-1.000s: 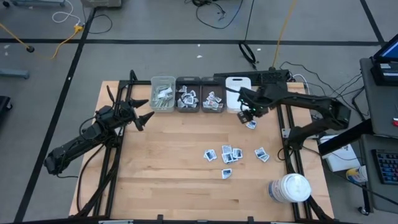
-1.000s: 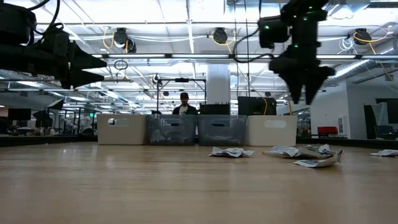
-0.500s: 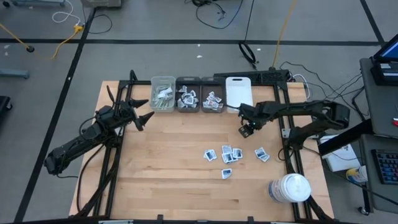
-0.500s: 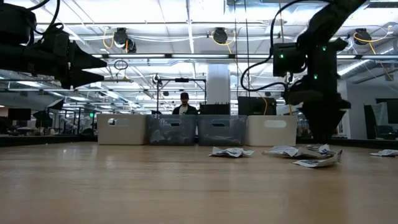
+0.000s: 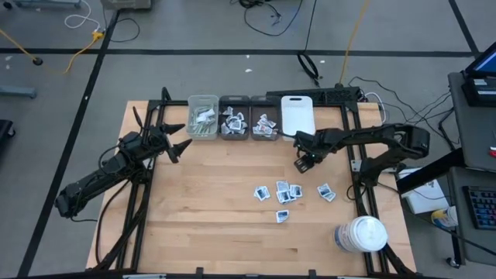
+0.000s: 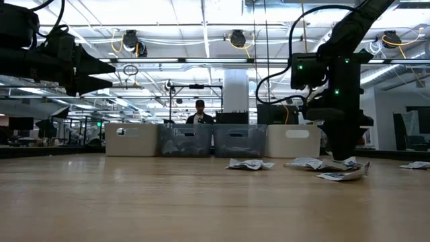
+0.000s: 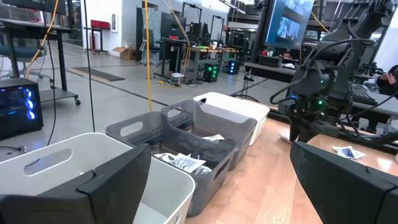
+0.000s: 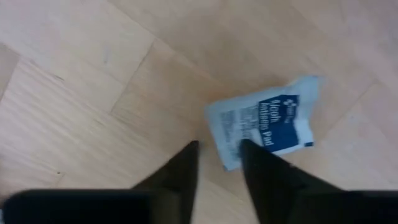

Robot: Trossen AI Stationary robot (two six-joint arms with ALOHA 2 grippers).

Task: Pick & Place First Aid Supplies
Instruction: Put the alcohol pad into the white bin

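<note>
The table (image 5: 209, 194) is pale wood laid in planks, its grain plain to see in the right wrist view. There a flat, crinkled white sachet (image 8: 264, 121) with a blue printed block lies on the boards, one edge between the two dark tapered fingers (image 8: 180, 171). The right gripper (image 5: 302, 162), right of centre in the high view, is down at the table with its fingers narrowly parted around that edge; whether they pinch it cannot be told. Below it in the high view a loose cluster of similar sachets (image 5: 283, 192) lies scattered on the wood. Along the table's upper edge stand four small rectangular plastic bins (image 5: 249, 122), two pale and two grey, three holding supplies. A round white lidded jar (image 5: 362, 233) stands at lower right. The left gripper (image 5: 180, 137), at upper left, hangs spread wide and empty.
</note>
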